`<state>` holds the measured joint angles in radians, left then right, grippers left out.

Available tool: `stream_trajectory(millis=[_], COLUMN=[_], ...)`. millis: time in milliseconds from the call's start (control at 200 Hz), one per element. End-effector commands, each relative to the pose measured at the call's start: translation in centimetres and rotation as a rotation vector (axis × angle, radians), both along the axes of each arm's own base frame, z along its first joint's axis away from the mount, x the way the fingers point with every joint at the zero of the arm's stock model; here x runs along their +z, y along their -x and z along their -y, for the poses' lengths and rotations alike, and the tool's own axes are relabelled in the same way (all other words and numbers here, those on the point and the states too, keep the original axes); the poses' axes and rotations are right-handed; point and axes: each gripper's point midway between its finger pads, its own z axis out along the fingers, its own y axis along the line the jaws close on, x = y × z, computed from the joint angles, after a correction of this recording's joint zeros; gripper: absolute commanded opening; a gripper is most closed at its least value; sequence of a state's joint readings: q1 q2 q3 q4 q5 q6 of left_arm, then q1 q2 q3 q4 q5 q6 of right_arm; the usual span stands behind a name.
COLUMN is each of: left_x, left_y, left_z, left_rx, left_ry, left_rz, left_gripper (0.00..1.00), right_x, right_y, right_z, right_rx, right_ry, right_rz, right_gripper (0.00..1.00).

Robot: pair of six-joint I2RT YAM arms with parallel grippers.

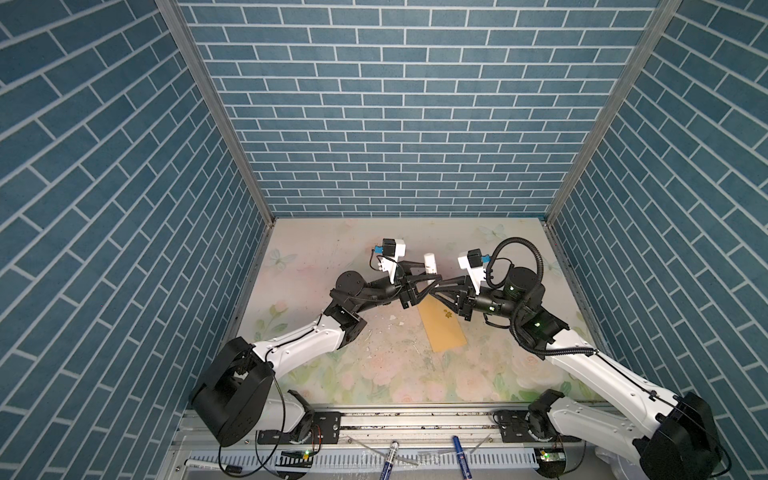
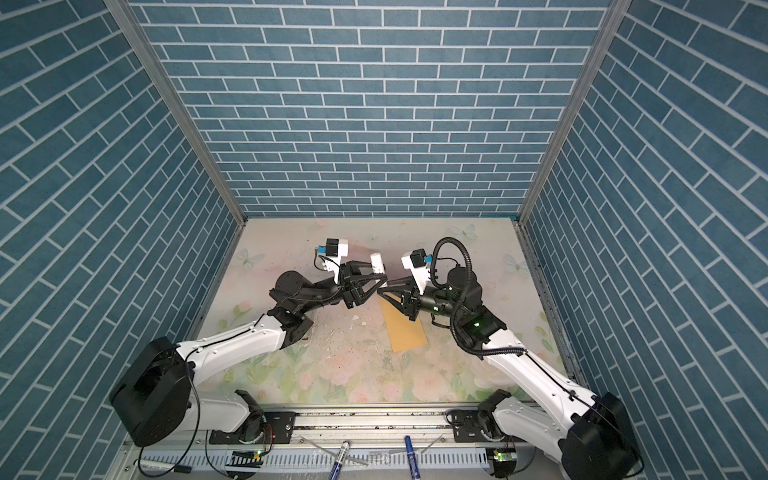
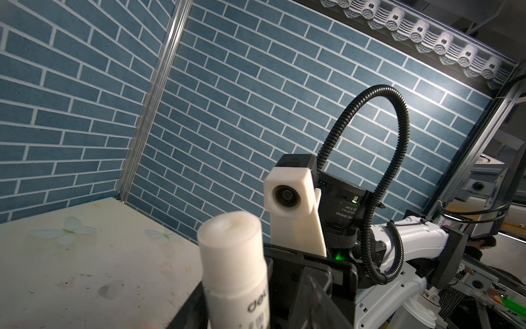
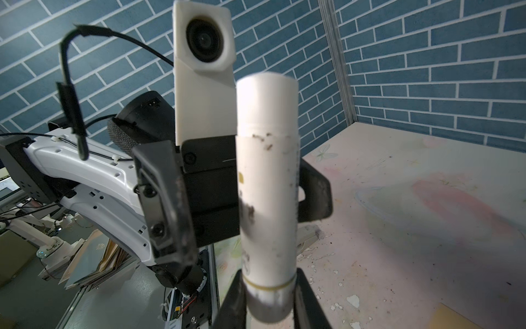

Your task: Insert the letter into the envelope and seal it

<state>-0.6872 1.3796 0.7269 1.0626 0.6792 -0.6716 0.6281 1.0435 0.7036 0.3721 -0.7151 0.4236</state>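
The right fingers [image 4: 308, 307] pinch the white glue stick [image 4: 267, 171] at its base; the left fingers [image 4: 168, 199] stand spread around it. The envelope [image 1: 442, 328] lies at 6 o'clock from them.

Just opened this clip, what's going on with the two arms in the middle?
The right gripper holds a white glue stick upright by its base, above the floral table. The left gripper has its jaws on either side of the stick's upper part, perhaps to pull the cap, though whether they grip it is unclear. The tan envelope lies flat on the table below them, untouched. No separate letter is in view, so it may already be inside.
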Motion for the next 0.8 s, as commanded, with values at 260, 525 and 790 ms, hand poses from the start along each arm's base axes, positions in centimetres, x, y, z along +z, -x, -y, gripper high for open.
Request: stream_trajectory(millis=[260,525,790], left_x=[1.2,0.5,-1.7], left_y=[0.1,-0.5,-3.0], left_z=[0.0,0.0,-0.6], left_rx=[-0.019,0.011,0.162], left_ry=[0.050,0.032,-0.050], left_rz=[0.022,-0.005,-0.089], left_gripper=[0.26,0.01,0.00], right_x=[0.4,-0.4,-1.4], right_y=[0.1,-1.0,-5.7], right_z=[-0.1,0.2,3.4], right_rx=[0.018,-0.053,-0.435], right_ry=[-0.034,0.014,0.167], right_rz=[0.001,-0.006,0.035], right_gripper=[0.00,0.00,0.00])
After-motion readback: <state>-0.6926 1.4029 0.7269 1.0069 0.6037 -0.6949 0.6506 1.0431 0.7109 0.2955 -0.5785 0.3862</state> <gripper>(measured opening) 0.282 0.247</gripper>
